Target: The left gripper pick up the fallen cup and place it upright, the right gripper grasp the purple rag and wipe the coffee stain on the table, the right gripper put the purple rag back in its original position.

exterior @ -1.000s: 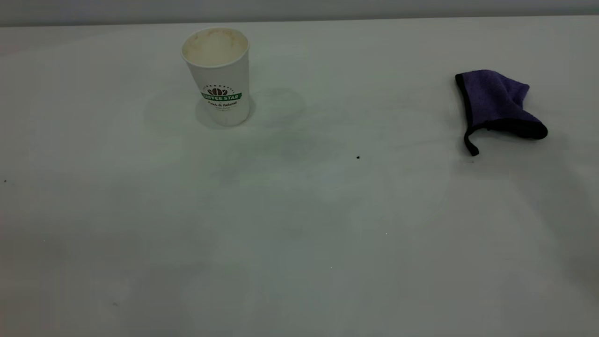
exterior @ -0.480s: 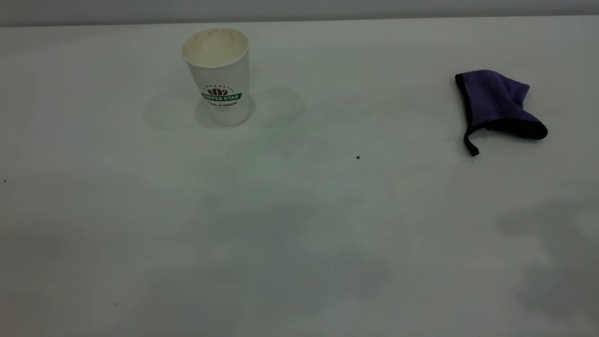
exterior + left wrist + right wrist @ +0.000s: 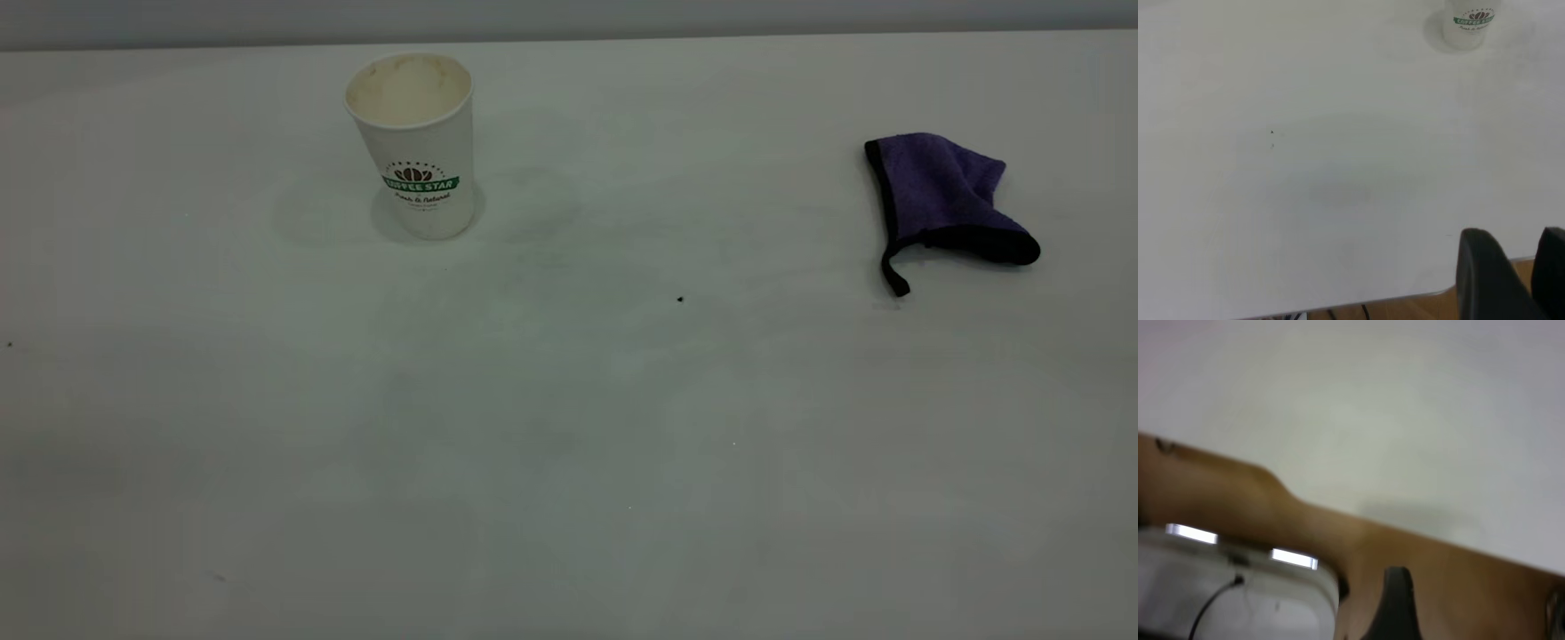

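The cup [image 3: 413, 147] stands upright at the table's [image 3: 569, 444] back left, its green band facing me. Its base also shows far off in the left wrist view [image 3: 1470, 23]. The purple rag [image 3: 942, 191] lies crumpled at the back right, black loop strap hanging toward the front. No coffee stain shows on the white top. Neither gripper appears in the exterior view. My left gripper [image 3: 1518, 243] hangs over the table's near edge, fingers close together and holding nothing. My right gripper [image 3: 1475, 607] is off the table beyond its edge, open and empty.
A tiny black speck [image 3: 680, 300] sits mid-table between cup and rag. Wooden floor [image 3: 1238, 500] shows below the table's edge in both wrist views. A white box with lit strips [image 3: 1238, 587] stands near the right gripper.
The dark shadow on the front right of the table has slid away. Cup and rag have not moved.
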Controlling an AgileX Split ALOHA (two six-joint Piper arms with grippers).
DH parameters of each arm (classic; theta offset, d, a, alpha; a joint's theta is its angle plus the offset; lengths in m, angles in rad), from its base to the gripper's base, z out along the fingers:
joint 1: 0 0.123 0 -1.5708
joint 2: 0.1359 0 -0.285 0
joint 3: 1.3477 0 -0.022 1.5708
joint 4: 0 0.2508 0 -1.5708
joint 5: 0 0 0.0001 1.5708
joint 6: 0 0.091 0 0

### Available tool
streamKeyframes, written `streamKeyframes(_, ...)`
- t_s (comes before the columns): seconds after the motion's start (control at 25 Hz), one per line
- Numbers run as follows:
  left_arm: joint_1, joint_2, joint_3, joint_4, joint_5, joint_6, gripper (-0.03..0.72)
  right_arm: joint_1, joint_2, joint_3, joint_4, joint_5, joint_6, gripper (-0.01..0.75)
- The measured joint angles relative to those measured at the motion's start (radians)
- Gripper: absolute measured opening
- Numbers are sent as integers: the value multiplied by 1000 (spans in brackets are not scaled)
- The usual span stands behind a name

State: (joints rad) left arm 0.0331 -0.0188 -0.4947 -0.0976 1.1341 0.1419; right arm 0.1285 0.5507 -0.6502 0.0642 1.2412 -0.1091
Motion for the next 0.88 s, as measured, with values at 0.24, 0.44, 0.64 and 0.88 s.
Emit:
streamKeyframes(0.24, 0, 0, 0, 0, 0, 0, 241, -62, -205, 67, -2, -10, 0, 692)
streamKeyframes(0.44, 0, 0, 0, 0, 0, 0, 241, -91, -345, 131, -2, -68, 4, 682)
streamKeyframes(0.64, 0, 0, 0, 0, 0, 0, 241, -97, -439, 182, 1, -96, 36, 675)
streamKeyframes(0.88, 0, 0, 0, 0, 0, 0, 241, -97, -496, 182, -4, -99, 43, 664)
